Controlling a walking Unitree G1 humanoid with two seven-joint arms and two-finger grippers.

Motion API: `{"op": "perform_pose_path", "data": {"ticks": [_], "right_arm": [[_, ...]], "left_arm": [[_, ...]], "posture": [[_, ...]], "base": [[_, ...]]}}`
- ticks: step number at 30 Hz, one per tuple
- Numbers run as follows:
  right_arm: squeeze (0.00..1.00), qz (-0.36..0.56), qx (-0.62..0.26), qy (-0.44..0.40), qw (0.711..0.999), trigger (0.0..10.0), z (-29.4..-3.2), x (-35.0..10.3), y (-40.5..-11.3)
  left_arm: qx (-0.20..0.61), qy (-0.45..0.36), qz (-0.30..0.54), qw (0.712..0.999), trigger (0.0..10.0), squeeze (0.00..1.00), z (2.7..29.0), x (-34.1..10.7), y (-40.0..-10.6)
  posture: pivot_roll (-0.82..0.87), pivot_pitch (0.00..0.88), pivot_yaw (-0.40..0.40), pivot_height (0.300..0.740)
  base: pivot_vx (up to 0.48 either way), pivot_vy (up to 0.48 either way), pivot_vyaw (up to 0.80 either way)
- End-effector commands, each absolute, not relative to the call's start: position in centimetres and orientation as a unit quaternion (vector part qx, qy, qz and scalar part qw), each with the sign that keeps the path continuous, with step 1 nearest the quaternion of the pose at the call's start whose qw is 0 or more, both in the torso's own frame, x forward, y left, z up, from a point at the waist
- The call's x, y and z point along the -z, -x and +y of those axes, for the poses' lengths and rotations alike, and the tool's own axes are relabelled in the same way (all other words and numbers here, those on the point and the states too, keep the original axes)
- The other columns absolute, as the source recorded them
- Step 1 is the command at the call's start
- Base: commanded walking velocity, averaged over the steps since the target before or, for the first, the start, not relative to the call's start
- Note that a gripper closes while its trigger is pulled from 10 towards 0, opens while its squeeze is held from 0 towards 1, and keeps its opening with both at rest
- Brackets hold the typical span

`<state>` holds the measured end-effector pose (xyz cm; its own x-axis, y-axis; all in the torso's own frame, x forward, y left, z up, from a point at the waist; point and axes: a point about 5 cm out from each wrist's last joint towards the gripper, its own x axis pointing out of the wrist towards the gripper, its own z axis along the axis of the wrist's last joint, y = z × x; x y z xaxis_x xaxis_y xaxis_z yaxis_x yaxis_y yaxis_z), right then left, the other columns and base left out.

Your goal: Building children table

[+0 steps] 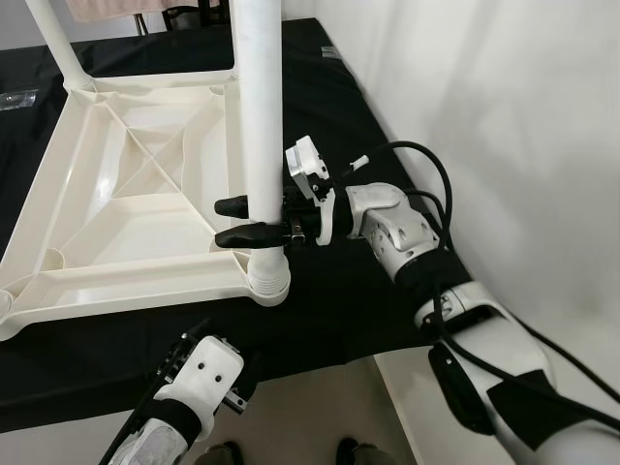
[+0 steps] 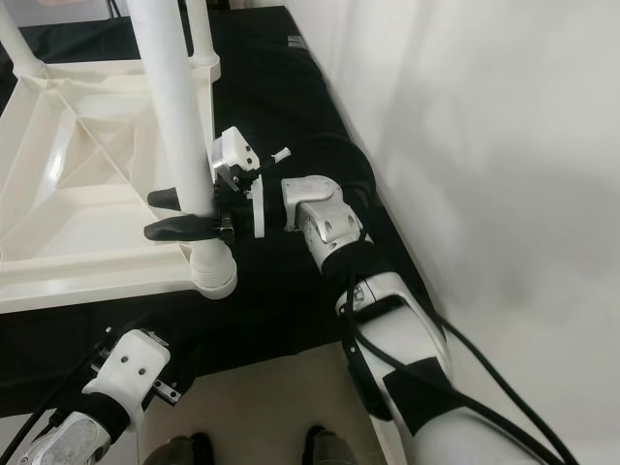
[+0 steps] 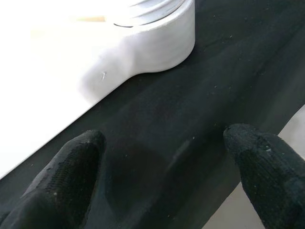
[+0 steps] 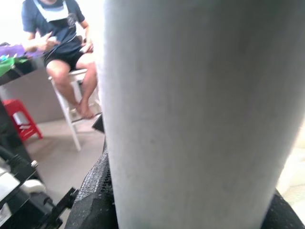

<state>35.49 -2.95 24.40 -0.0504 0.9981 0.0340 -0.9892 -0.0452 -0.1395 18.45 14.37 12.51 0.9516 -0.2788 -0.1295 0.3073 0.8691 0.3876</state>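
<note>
right claw point(image 1: 240, 221) clamps smooth round leg point(image 1: 260, 107) | ribbed white tabletop point(image 1: 126, 208)

White plastic tabletop point(image 1: 126, 194) lies upside down; a white leg point(image 1: 260, 107) stands upright in its corner socket

Upturned tabletop point(image 1: 136, 184) lying on surface point(image 1: 329, 291), leg point(image 1: 260, 107) upright in socket point(image 1: 268, 276) at near right corner. Right end effector point(image 1: 242, 222) closed around leg just above socket. Left end effector point(image 3: 162, 157) spread, below near edge, left of socket
</note>
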Motion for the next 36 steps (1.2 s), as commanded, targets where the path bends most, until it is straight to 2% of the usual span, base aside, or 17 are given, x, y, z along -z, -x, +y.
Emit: {"op": "perform_pose_path", "data": {"ticks": [1,6,9,11,17,22,27,30,33,35,36], "right_arm": [[0.00,-0.055,-0.707,0.036,0.704,10.0,-2.9,-23.0,-35.4],[0.00,-0.084,-0.710,0.031,0.699,10.0,-2.9,-22.9,-34.8],[0.00,-0.101,-0.727,0.061,0.677,10.0,-2.8,-22.2,-33.7],[0.00,-0.101,-0.727,0.061,0.677,10.0,-2.8,-22.2,-33.7],[0.00,-0.075,-0.749,0.125,0.646,10.0,-3.2,-21.0,-33.1],[0.00,-0.039,-0.773,0.189,0.604,10.0,-3.6,-20.5,-32.7],[0.00,-0.029,-0.780,0.194,0.595,10.0,-3.7,-20.7,-32.7],[0.00,-0.026,-0.784,0.184,0.593,10.0,-3.7,-21.0,-32.8],[0.00,-0.027,-0.782,0.141,0.606,10.0,-3.4,-21.7,-33.1],[0.00,-0.030,-0.761,0.096,0.641,10.0,-3.0,-22.2,-33.9],[0.00,-0.030,-0.761,0.096,0.641,10.0,-3.0,-22.2,-33.9]], "left_arm": [[0.152,-0.209,0.044,0.965,10.0,0.00,14.5,-12.1,-18.2],[0.152,-0.208,0.044,0.965,10.0,0.00,14.5,-12.1,-18.2],[0.152,-0.209,0.044,0.965,10.0,0.00,14.6,-12.2,-18.2],[0.152,-0.209,0.044,0.965,10.0,0.00,14.6,-12.2,-18.2],[0.152,-0.209,0.044,0.965,10.0,0.00,14.6,-12.1,-18.2],[0.152,-0.209,0.043,0.965,10.0,0.00,14.6,-12.2,-18.3],[0.151,-0.209,0.043,0.965,10.0,0.00,14.6,-12.2,-18.3],[0.151,-0.208,0.043,0.965,10.0,0.00,14.6,-12.1,-18.3],[0.151,-0.208,0.043,0.965,10.0,0.00,14.6,-12.1,-18.3],[0.151,-0.209,0.043,0.965,10.0,0.00,14.6,-12.1,-18.3],[0.151,-0.209,0.043,0.965,10.0,0.00,14.6,-12.1,-18.3]], "posture": [[0.10,0.268,-0.062,0.740],[0.10,0.268,-0.059,0.740],[0.11,0.271,-0.059,0.740],[0.11,0.271,-0.059,0.740],[0.11,0.272,-0.057,0.740],[0.10,0.274,-0.062,0.740],[0.10,0.273,-0.064,0.740],[0.10,0.273,-0.064,0.740],[0.10,0.269,-0.066,0.740],[0.10,0.269,-0.065,0.740],[0.10,0.269,-0.065,0.740]], "base": [[0.000,0.000,0.00],[0.000,0.000,0.00],[0.000,0.000,0.00],[0.000,0.000,0.00],[0.000,0.000,0.00],[0.000,0.000,0.00],[0.000,0.000,0.00],[0.000,0.000,0.00],[0.000,0.000,0.00],[0.000,0.000,0.00],[0.000,0.000,0.00]]}}
